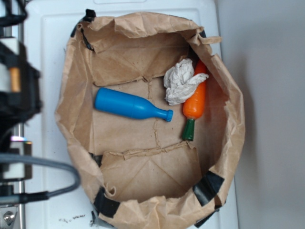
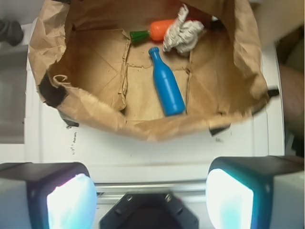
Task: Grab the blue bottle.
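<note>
The blue bottle point(image 1: 128, 106) lies on its side on the floor of an open brown paper bag point(image 1: 76, 119), cap pointing right toward the carrot. In the wrist view the blue bottle point(image 2: 167, 88) lies with its neck pointing away from me. My gripper point(image 2: 150, 195) is open, its two pale pads wide apart with nothing between them. It hovers over the white surface outside the bag's near wall, well short of the bottle. In the exterior view only the dark arm point(image 1: 14, 90) shows at the left edge.
An orange toy carrot point(image 1: 196, 102) with a green top lies right of the bottle, beside a crumpled white paper wad point(image 1: 181, 82). The bag's tall crinkled walls point(image 2: 157, 126) ring everything. A white surface point(image 1: 47, 43) lies under the bag. A grey cable point(image 1: 47, 164) curls at lower left.
</note>
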`<state>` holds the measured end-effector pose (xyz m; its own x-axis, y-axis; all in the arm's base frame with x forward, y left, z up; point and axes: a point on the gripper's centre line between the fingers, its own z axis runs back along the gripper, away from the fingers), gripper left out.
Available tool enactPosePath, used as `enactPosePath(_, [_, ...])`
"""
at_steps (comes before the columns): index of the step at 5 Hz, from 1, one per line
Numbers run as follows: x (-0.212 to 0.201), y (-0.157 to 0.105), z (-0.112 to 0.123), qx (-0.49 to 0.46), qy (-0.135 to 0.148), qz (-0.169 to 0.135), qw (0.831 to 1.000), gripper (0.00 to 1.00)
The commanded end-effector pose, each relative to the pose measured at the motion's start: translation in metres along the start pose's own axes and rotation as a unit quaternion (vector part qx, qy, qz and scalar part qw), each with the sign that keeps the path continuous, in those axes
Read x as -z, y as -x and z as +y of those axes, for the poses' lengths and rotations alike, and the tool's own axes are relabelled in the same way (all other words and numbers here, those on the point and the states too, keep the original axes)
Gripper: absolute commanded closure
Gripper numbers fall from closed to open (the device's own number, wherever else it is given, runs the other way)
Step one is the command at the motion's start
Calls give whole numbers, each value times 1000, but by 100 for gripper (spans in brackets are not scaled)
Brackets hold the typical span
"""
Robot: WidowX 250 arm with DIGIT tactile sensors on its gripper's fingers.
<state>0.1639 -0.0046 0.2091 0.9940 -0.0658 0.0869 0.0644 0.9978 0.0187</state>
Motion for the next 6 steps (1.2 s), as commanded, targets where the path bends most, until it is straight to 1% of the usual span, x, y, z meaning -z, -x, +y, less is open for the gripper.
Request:
enactPosePath(1, [14,-68,8,85,18,11,996,0])
enactPosePath(2, [13,-99,10,115,45,14,992,0])
enactPosePath(5, [13,-99,10,115,45,14,992,0])
enactPosePath(6, [34,-74,9,125,41,-5,991,0])
